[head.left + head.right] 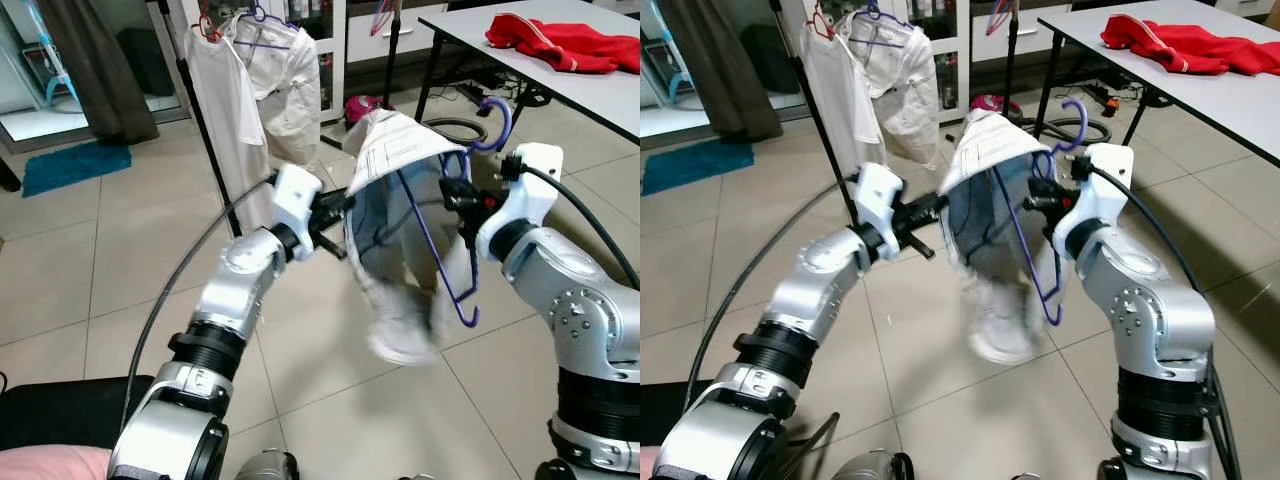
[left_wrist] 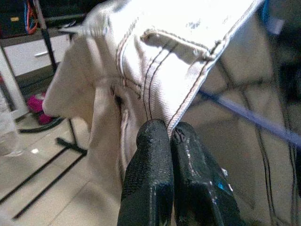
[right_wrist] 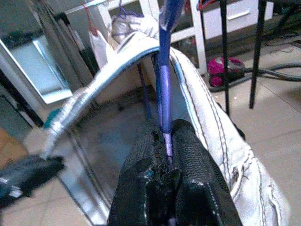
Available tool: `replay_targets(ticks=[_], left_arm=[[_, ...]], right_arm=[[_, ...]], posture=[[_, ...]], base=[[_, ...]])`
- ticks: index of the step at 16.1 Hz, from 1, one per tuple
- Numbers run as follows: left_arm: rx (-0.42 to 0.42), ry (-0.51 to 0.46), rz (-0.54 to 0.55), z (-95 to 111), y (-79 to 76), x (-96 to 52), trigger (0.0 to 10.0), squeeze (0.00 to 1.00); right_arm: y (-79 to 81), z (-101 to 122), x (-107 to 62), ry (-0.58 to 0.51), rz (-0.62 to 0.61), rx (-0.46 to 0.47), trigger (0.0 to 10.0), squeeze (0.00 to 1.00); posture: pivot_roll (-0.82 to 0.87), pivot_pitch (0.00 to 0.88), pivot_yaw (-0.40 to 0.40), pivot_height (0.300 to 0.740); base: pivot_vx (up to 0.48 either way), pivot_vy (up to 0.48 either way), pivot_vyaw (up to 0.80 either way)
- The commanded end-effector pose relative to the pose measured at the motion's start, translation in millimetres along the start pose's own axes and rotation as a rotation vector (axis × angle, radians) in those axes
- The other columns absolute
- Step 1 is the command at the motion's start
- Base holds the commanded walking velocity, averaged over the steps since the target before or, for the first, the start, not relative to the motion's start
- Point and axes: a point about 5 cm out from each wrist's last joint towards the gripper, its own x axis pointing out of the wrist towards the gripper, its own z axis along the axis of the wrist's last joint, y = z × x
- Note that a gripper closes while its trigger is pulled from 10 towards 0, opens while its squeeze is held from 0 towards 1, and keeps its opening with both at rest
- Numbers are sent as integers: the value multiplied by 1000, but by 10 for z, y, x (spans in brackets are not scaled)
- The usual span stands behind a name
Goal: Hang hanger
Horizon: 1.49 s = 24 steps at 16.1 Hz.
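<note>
left gripper (image 2: 170, 136): fingers pressed together on the stitched edge of the white garment (image 1: 395, 200), holding that side out to the robot's left.
right gripper (image 3: 165, 141): jaws clamped on the stem of the purple hanger (image 1: 452, 262), just below its hook.
purple hanger: held in the air between the two arms, tilted, hook (image 1: 497, 118) pointing up near the right wrist; one arm runs inside the garment, the lower end curls free below the right gripper.
white garment: draped over the hanger, its opening stretched wide between the grippers, the lower part hanging loose and blurred above the tiled floor (image 1: 90, 260).
clothes rack (image 1: 205, 120): black stand behind the arms, well apart from the held hanger; two white garments (image 1: 262, 75) hang there on a red hanger (image 1: 205, 25) and another purple one.
table (image 1: 520, 55): white, to the robot's right, with a red jacket (image 1: 565, 42) lying on it.
floor items: a blue mat (image 1: 75, 165) to the left, a pink object (image 1: 362, 105) by the rack.
</note>
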Motion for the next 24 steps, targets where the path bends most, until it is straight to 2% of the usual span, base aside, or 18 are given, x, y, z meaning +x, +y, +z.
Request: replay_targets(ticks=[1, 2, 3, 4, 5, 8, 9, 12, 14, 16, 18, 20, 21, 24], left_arm=[[34, 56, 62, -71, 87, -17, 118, 0], [53, 64, 84, -52, 132, -8, 3804, 0], [62, 63, 95, -37, 155, -4, 6118, 0], [77, 44, 112, 26, 201, 4, 667, 0], [86, 17, 120, 97, 234, 11, 0, 0], [90, -82, 104, 394, 280, 56, 0, 0], [97, -121, 91, 555, 287, 100, 0, 0], [117, -165, 97, 784, 321, 183, 0, 0], [123, -171, 85, 828, 313, 214, 0, 0], [141, -149, 33, 784, 257, 225, 0, 0], [178, -113, -82, 665, 105, 196, 0, 0], [143, -187, -160, 676, -58, 166, 0, 0], [119, -205, -165, 688, -77, 170, 0, 0], [131, -234, -183, 777, -49, 181, 0, 0]], right_arm=[[77, 347, -37, -188, 48, -34, 10000, 0], [109, 374, -43, -202, 74, -41, 10000, 0], [125, 384, -47, -207, 87, -48, 10000, 0], [165, 392, -54, -213, 121, -63, 10000, 0], [191, 384, -57, -208, 143, -75, 10000, 0], [213, 243, -45, -120, 168, -197, 10000, 0], [270, 171, -43, -89, 206, -246, 10000, 0], [364, 89, -32, -56, 255, -306, 10000, 0], [380, 81, -23, -58, 254, -308, 10000, 0], [324, 100, -10, -73, 208, -298, 10000, 0], [230, 140, 4, -95, 138, -269, 10000, 0], [186, 130, 18, -84, 104, -260, 10000, 0], [198, 112, 26, -76, 113, -260, 10000, 0], [329, 4, 45, -36, 190, -251, 10000, 0]], posture=[[17, 20, 82, 740], [17, 16, 83, 740], [17, 14, 83, 740], [16, 12, 83, 740], [16, 9, 83, 740], [21, 2, 83, 740], [26, 0, 82, 740], [30, 0, 83, 740], [28, 0, 88, 740], [24, 0, 94, 740], [23, 0, 97, 740], [30, 0, 88, 740], [33, 0, 84, 740], [34, 0, 80, 740]], base=[[0, 0, 0], [0, 0, 0], [0, 0, 0], [0, 0, 0], [0, 0, 0], [0, 0, 0], [0, 0, 0], [0, 0, 0], [0, 0, 0], [0, 0, 0], [0, 0, 0], [0, 0, 0], [0, 0, 0], [0, 0, 0]])
